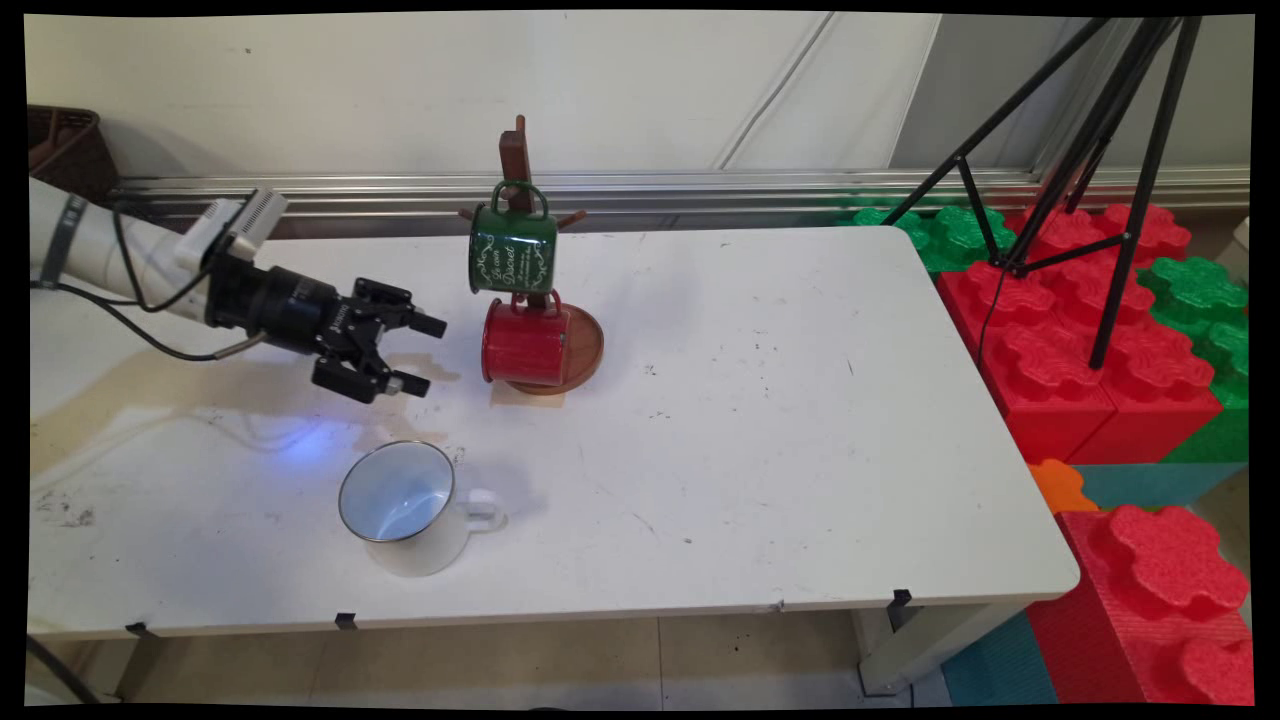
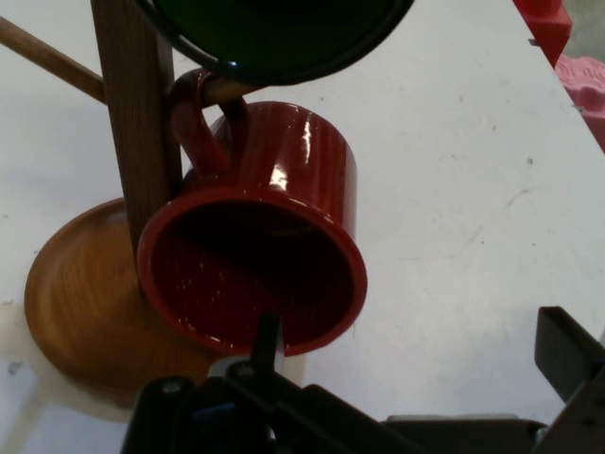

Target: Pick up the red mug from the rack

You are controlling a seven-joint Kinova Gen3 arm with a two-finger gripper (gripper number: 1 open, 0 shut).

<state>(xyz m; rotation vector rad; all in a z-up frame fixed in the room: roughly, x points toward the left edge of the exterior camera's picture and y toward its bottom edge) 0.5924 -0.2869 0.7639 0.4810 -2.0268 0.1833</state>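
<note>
Gripper (image 1: 420,354) hangs above the table (image 1: 780,420), jaws spread wide and holding nothing, just left of the red mug (image 1: 524,343). That mug hangs low on the wooden mug tree (image 1: 517,160), below the green mug (image 1: 512,248). A white mug (image 1: 405,505) stands nearer.

White wall (image 1: 400,90); black tripod (image 1: 1090,150); red-green foam blocks (image 1: 1080,330); tiled floor (image 1: 600,660).

A white table (image 1: 760,440), stained and scuffed, is being occupied by a wooden mug stand (image 1: 583,350) near its far edge. A white enamel mug (image 1: 405,505) is being rested upright, nearer the camera than the stand.
</note>
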